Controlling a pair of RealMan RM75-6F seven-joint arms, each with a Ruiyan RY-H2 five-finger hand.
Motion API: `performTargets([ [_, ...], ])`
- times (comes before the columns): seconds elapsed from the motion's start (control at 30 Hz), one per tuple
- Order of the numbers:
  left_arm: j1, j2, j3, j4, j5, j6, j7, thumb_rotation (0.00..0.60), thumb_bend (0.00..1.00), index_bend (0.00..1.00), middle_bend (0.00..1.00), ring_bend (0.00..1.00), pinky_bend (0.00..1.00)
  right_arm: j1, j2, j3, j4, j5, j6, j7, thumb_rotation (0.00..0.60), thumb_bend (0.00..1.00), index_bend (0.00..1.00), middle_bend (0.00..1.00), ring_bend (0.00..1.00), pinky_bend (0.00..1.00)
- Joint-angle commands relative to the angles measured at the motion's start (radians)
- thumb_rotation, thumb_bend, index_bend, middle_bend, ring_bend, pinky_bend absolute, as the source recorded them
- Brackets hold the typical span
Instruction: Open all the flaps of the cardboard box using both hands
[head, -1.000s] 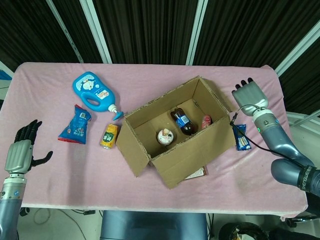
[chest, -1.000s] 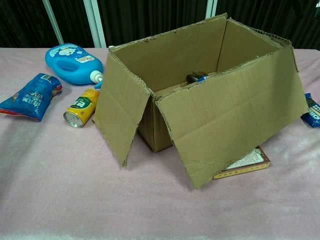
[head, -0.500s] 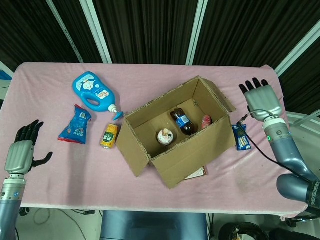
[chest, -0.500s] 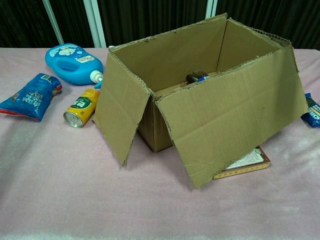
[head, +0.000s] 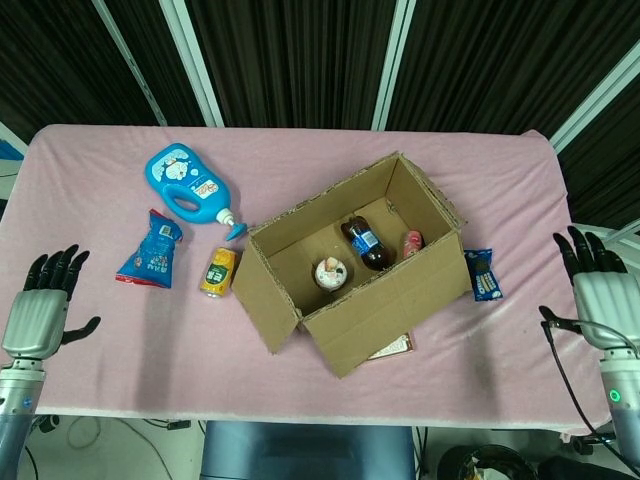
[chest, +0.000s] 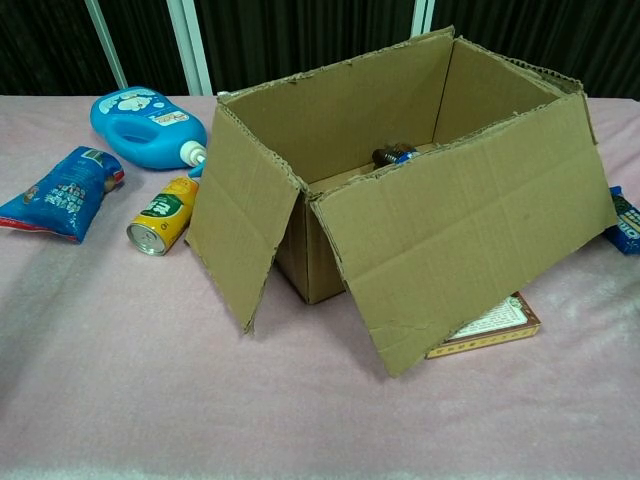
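The cardboard box (head: 395, 300) (chest: 470, 220) sits mid-table with its top open and its flaps folded outward. The front flap hangs down toward me and the left flap angles out. Inside lie a dark bottle (head: 365, 243), a round cup (head: 329, 273) and a small pink item (head: 413, 243). My left hand (head: 40, 310) hovers at the table's near left edge, fingers spread, holding nothing. At the near right edge my right hand (head: 598, 290) is held up, fingers apart and empty, well away from the box. Neither hand appears in the chest view.
Left of the box lie a blue detergent bottle (head: 186, 185), a blue snack bag (head: 152, 250) and a yellow can (head: 218, 272). A blue wrapper (head: 484, 275) lies right of the box. A flat booklet (chest: 487, 327) sticks out from under the front flap.
My right hand has drawn back from beside the box's right end to the table's near right edge. The left hand has barely moved. The box has not moved.
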Motion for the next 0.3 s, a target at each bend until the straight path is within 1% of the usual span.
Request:
performTargets([
  [0.03, 0.025, 0.008, 0.019, 0.016, 0.019, 0.027, -0.01, 0.6, 0.15, 0.0, 0.0, 0.0, 0.0, -0.115, -0.064, -0.051, 0.081, -0.123, 0.107, 0.092, 0.461, 0.23, 0.0, 0.0, 0.0, 0.21],
  [0.2, 0.026, 0.002, 0.015, 0.045, 0.025, 0.028, -0.036, 0.6, 0.15, 0.0, 0.0, 0.0, 0.0, -0.195, -0.131, -0.075, 0.205, -0.202, 0.17, 0.138, 0.456, 0.23, 0.0, 0.0, 0.0, 0.21],
  [0.3, 0.024, -0.006, 0.016, 0.052, 0.031, 0.026, -0.043, 0.6, 0.15, 0.0, 0.0, 0.0, 0.0, -0.225, -0.158, -0.067, 0.243, -0.21, 0.177, 0.188, 0.477, 0.23, 0.0, 0.0, 0.0, 0.21],
])
